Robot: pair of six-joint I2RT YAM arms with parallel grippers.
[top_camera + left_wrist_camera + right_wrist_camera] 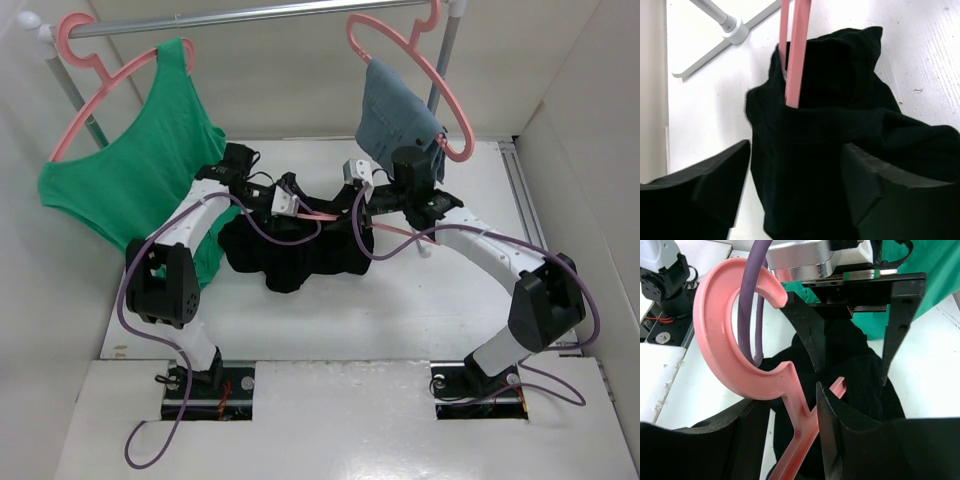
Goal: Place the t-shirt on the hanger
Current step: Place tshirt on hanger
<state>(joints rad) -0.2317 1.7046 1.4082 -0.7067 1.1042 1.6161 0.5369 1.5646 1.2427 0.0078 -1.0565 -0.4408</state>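
Note:
The black t-shirt [290, 255] lies bunched on the white table between both arms. The pink hanger [322, 214] runs level above it, with one shoulder pushed into the cloth [797, 55]. My left gripper [297, 213] points down at the shirt [830, 100]. Its fingers [796, 147] are wide open, with black cloth between them. My right gripper [362, 205] is shut on the hanger's neck [792, 400], just below the hook [715, 315]. The left gripper [850, 372] faces it over the shirt [867, 400].
A green tank top [140, 170] and a denim garment [400, 115] hang on pink hangers from the rail [250, 18] at the back. The rack's foot [735, 32] stands near the shirt. A purple cable [747, 305] passes through the held hanger's hook. White walls close in both sides.

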